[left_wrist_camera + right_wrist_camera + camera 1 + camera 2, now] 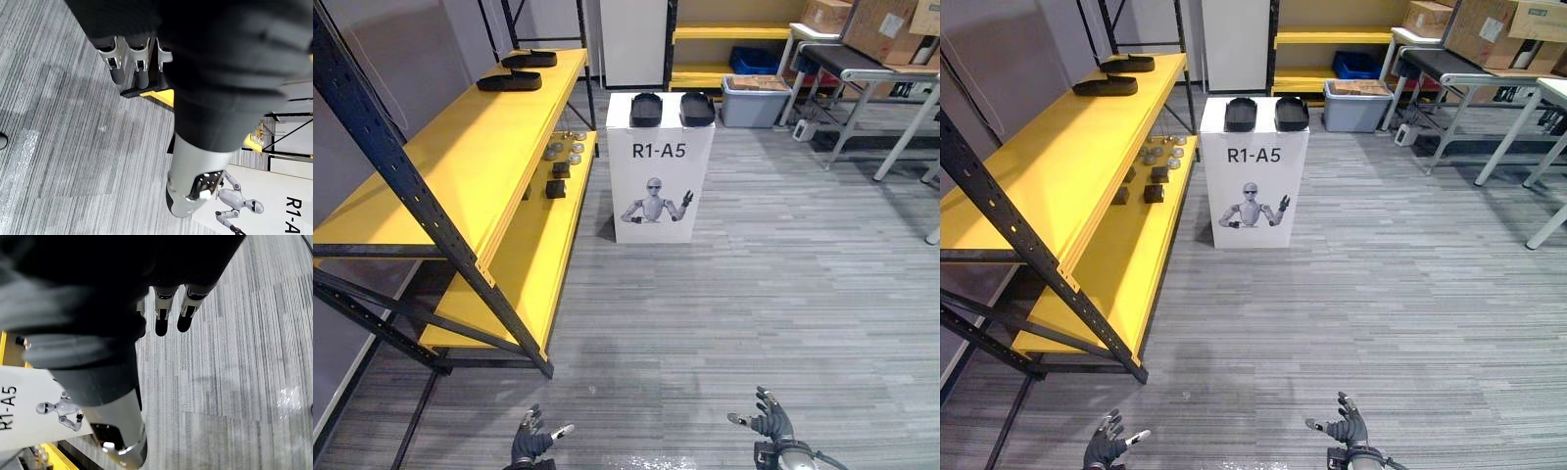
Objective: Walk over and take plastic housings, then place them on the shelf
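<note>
- We judge the walk-over to be the step in hand. The left housing [646, 109] and the right housing [697, 108], both black plastic, lie side by side on top of the white pedestal [659, 186], well apart from us across the grey floor [754, 294].
- The pedestal lifts them off the floor, and they sit apart from each other with nothing over them. That suits a pick from above, one for each robot hand, without a deep stoop.
- The left robot hand [533, 436] hangs low at the near edge of the head views. Its fingers [132, 63] are straight and its thumb stands off to the side, so it is open and carries nothing.
- The right robot hand [771, 421] hangs beside it at the same height, fingers [176, 308] straight and spread, likewise empty. We take both to be held loose and clear of the body for walking, ready to reach once we are close.
- The yellow shelf [460, 166] runs along our left, and its far end comes just beside the pedestal. That keeps the carry from pick to placement short.
- A front shelved housing [509, 82] and a rear shelved housing [530, 60] already rest at the far end of the top board, near the pedestal. The bare board in front of them looks the likely spot for the next pair.
- Small parts [558, 171] sit on the lower board [533, 264], so we would keep to the top one.
- The floor between us and the pedestal shows no obstacle. The main risk we see is brushing the shelf's dark frame [421, 196] on the way in.
</note>
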You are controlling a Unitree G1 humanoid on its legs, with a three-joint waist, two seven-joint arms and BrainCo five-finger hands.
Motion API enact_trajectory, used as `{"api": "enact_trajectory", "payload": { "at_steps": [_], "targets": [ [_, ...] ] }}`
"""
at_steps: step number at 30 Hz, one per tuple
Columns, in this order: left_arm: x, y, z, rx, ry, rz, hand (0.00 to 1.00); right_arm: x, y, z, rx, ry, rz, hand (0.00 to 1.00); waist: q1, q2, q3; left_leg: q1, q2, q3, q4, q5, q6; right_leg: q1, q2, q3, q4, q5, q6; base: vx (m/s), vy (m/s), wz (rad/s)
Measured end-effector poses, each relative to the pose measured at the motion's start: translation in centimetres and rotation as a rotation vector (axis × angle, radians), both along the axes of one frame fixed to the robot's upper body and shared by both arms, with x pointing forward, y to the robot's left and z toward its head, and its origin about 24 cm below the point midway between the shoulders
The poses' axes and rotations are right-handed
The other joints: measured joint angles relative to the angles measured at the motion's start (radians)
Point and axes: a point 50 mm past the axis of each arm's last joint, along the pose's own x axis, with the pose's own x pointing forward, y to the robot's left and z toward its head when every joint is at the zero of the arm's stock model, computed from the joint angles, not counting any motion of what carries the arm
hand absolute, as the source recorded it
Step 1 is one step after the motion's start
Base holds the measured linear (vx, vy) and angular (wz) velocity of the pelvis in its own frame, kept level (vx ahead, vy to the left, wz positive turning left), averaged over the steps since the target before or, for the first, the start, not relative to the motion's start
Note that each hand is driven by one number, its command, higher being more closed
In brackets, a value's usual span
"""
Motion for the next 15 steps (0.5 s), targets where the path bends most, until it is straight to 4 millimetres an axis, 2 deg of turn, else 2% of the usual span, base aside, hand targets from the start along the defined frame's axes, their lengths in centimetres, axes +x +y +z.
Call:
{"api": "enact_trajectory", "payload": {
  "at_steps": [6, 15],
  "targets": [
    [0.22, 0.12, 0.45, 0.011, -0.023, -0.02, 0.0, -0.09, -0.82, 0.17, -0.007, -0.006, -0.034, 0.0, 0.001, 0.009, 0.011, 0.016, -0.001, -0.008, -0.014, 0.005, -0.002, 0.01, 0.0, -0.008, -0.008, -0.001, 0.001, -0.01, -0.007, 0.03],
    [-0.03, 0.34, 0.36, 0.006, -0.014, 0.008, 0.0, -0.3, -0.81, -0.04, 0.015, 0.001, -0.062, 0.0, 0.0, 0.011, 0.012, 0.026, -0.001, -0.002, -0.03, 0.01, 0.001, 0.011, 0.0, -0.003, -0.01, -0.001, 0.002, 0.0, -0.002, -0.01]
  ]
}}
